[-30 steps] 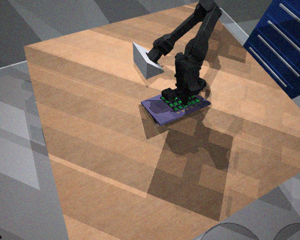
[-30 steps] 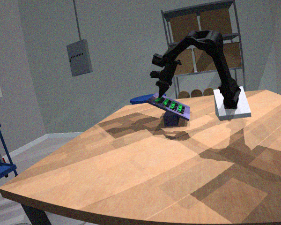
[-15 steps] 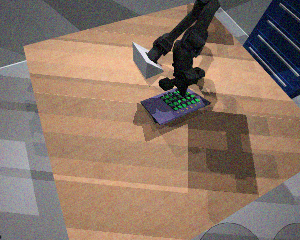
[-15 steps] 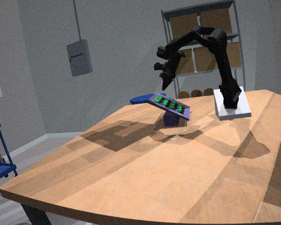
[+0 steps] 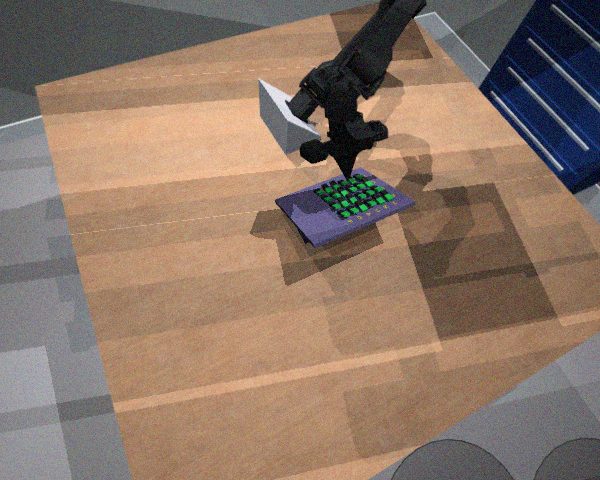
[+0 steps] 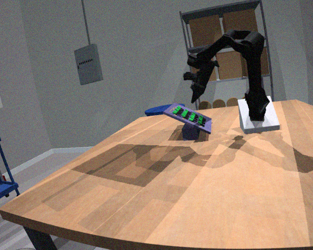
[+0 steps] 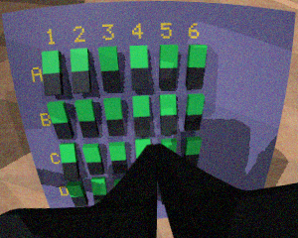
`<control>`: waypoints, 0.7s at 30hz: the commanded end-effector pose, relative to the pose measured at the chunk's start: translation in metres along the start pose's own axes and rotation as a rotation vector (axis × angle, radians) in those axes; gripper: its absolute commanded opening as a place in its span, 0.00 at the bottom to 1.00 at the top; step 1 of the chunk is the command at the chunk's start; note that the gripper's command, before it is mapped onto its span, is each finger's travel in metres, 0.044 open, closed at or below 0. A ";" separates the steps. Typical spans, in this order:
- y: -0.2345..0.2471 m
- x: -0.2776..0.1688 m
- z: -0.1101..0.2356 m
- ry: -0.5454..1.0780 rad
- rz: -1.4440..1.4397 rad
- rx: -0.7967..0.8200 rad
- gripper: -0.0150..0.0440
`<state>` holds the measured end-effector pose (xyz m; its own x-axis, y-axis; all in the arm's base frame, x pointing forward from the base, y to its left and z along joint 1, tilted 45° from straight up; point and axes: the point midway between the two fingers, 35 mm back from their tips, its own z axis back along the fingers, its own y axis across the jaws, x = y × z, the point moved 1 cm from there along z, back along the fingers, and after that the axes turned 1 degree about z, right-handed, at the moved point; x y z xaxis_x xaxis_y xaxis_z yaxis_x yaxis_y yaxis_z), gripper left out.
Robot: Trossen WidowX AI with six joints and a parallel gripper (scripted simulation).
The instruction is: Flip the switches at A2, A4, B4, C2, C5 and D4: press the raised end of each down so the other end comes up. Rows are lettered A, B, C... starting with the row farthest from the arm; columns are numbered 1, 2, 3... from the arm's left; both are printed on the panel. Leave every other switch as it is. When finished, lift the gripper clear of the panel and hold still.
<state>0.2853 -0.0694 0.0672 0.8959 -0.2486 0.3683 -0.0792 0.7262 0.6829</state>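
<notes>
A purple switch panel (image 5: 306, 219) (image 6: 207, 126) (image 7: 255, 79) sits tilted on a dark block on the wooden table. It holds rows A to D and columns 1 to 6 of green-and-black rocker switches. In the wrist view, A2 (image 7: 79, 69) and A4 (image 7: 139, 66) show their green part on the far half, like the rest of row A. My gripper (image 5: 346, 175) (image 6: 193, 101) (image 7: 153, 151) is shut with nothing in it. It hangs a little above the panel, with its tip over the C4 area. The fingers hide most of row D and part of row C.
A grey wedge block (image 5: 277, 121) stands behind the panel, as the arm's base. This base, white in the exterior view, is on the table to the right. A blue drawer cabinet (image 5: 564, 77) stands off the table's edge. A shelf with boxes (image 6: 226, 53) is behind.
</notes>
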 end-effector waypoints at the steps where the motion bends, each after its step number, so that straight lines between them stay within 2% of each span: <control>1: 0.004 -0.006 -0.023 -0.005 -0.002 0.014 0.25; 21: 0.005 -0.006 -0.047 -0.007 -0.001 0.015 0.25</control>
<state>0.3001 -0.0377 0.0422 0.8901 -0.2531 0.3790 -0.0886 0.7196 0.6888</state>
